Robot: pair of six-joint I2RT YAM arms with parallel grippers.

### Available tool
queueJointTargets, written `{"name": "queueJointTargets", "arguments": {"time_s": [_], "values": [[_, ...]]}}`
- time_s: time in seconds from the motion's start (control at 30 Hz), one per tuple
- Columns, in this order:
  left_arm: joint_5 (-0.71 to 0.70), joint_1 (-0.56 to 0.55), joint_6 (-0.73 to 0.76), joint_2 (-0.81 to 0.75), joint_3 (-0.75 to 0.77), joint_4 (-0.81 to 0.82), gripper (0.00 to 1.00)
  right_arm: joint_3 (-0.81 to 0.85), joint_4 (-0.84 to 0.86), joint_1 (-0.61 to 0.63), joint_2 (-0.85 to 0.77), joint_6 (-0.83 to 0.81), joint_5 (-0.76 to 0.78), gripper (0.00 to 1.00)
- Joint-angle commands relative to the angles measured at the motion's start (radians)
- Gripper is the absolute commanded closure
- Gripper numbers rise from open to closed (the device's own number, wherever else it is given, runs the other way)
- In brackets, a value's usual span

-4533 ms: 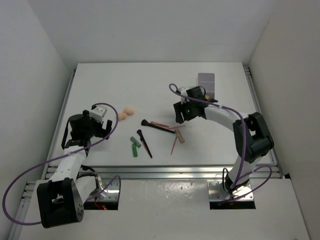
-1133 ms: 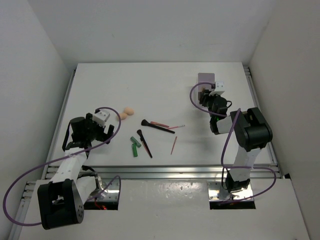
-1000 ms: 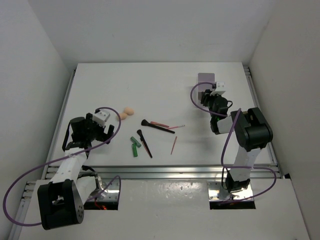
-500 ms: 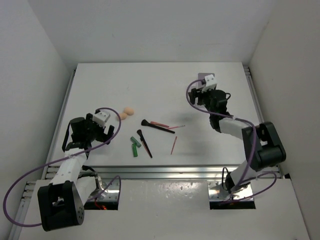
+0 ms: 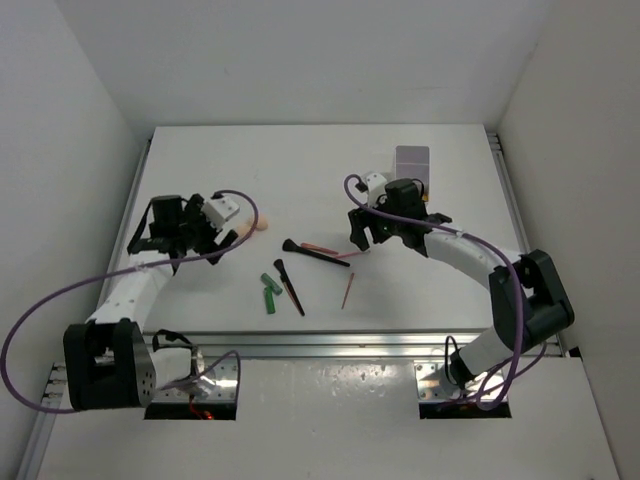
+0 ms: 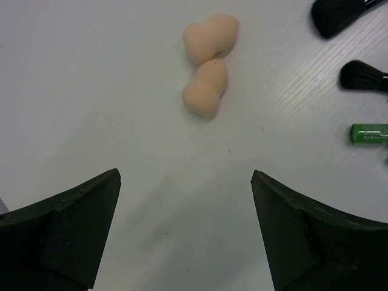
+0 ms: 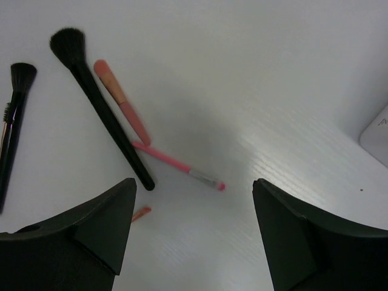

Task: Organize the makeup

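1. My right jaws, spread and empty, hover above the long brush. A pink pencil touches its handle tip, so closing here could pinch both or roll one away.
2. My left jaws, spread and empty, face the two sponges, which lie touching each other on the worktop, left of that brush's head. Grabbing one may shove the other off.
3. A second ago my right jaws were narrower and at the box, beyond the brush. My left jaws hung farther from the sponges.

We're seeing the green tube and two brush heads running off the left wrist view's right edge. In the right wrist view we're getting only the box corner, and a pencil tip is hiding behind a finger.
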Motion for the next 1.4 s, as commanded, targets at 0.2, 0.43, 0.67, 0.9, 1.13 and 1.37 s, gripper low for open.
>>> {"name": "queueJointTargets", "arguments": {"time_s": [0.2, 0.43, 0.67, 0.9, 1.13, 1.37], "values": [[-0.182, -0.148, 0.076, 0.456, 0.382, -0.288, 0.16, -0.035, -0.077, -0.004, -0.088, -0.009, -0.003, 0.22], [-0.161, -0.159, 0.096, 0.55, 0.422, -0.23, 0.14, -0.132, -0.041, -0.004, -0.151, -0.001, 0.017, 0.22], [-0.164, -0.177, 0.073, 0.616, 0.398, -0.157, 0.18, -0.158, -0.037, -0.005, -0.151, 0.014, 0.021, 0.22], [-0.173, -0.186, 0.007, 0.625, 0.362, -0.054, 0.28, -0.15, -0.04, -0.005, -0.142, 0.011, 0.021, 0.22], [-0.173, -0.186, -0.013, 0.653, 0.372, -0.034, 0.37, -0.146, -0.051, -0.007, -0.134, 0.015, 0.023, 0.22], [-0.144, -0.186, -0.034, 0.648, 0.372, -0.083, 0.9, -0.149, -0.074, -0.007, -0.137, 0.0, 0.046, 0.22]]}}
